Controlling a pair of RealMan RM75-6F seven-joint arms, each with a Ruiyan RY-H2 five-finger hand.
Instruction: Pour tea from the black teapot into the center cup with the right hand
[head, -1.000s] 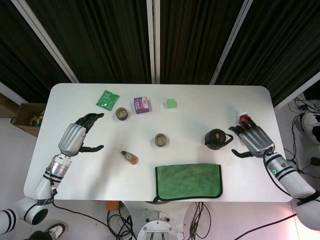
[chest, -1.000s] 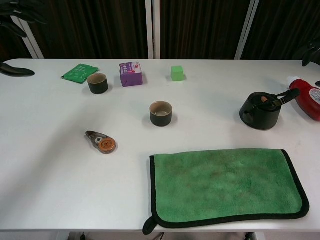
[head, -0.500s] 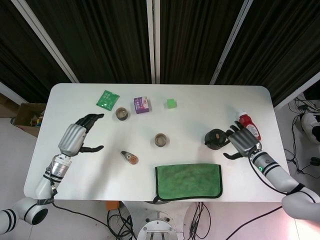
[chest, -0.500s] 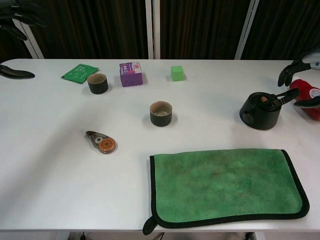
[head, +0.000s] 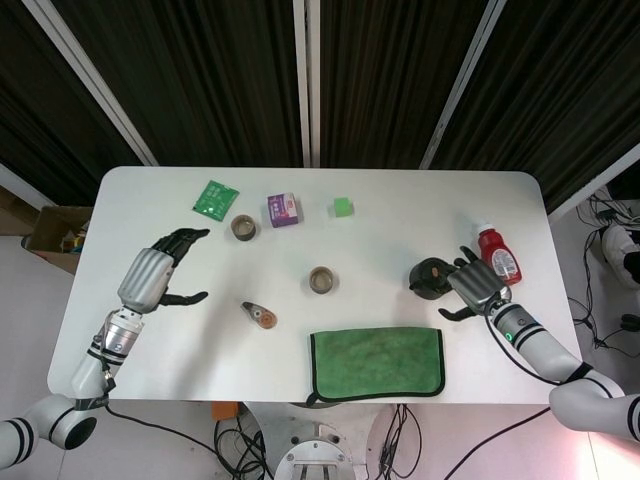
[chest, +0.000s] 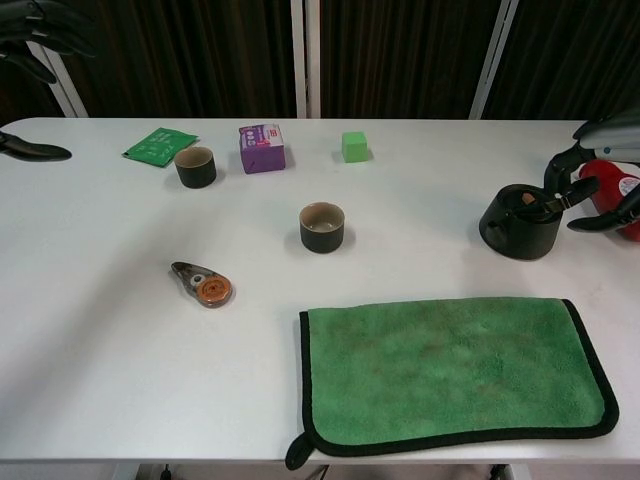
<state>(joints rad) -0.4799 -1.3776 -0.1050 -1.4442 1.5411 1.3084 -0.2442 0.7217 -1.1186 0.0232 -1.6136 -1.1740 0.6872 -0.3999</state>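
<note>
Head view, contents of white tabletop (head: 400, 240):

Black teapot (head: 431, 278): upright on the right side of the tabletop, its handle pointing toward the right edge. Chest view shows it (chest: 520, 222) with an open top.

Right hand (head: 474, 288): just beside the teapot on its handle side, fingers spread and curved toward the pot. In the chest view the fingers (chest: 560, 165) sit around the handle (chest: 568, 192) but a firm grip cannot be confirmed; the hand (chest: 598, 170) appears to hold nothing.

Center cup (head: 321, 280): upright near the middle of the tabletop, well apart from the teapot, to its left. Chest view (chest: 322, 226): dark outside, pale inside.

Second cup (head: 243, 227): upright, far left of centre, next to a purple box (head: 283, 209).

Green packet (head: 215, 196): flat, just beyond the second cup.

Green cube (head: 343, 207): far side, right of the purple box.

Red bottle (head: 497, 252): lying on the tabletop beyond the right hand, white cap away from the near edge.

Green cloth (head: 377, 362): flat at the near edge, dark border.

Small brown and orange tool (head: 260, 315): flat, left of the cloth.

Left hand (head: 150, 277): over the left part of the tabletop, fingers apart, holding nothing.
</note>
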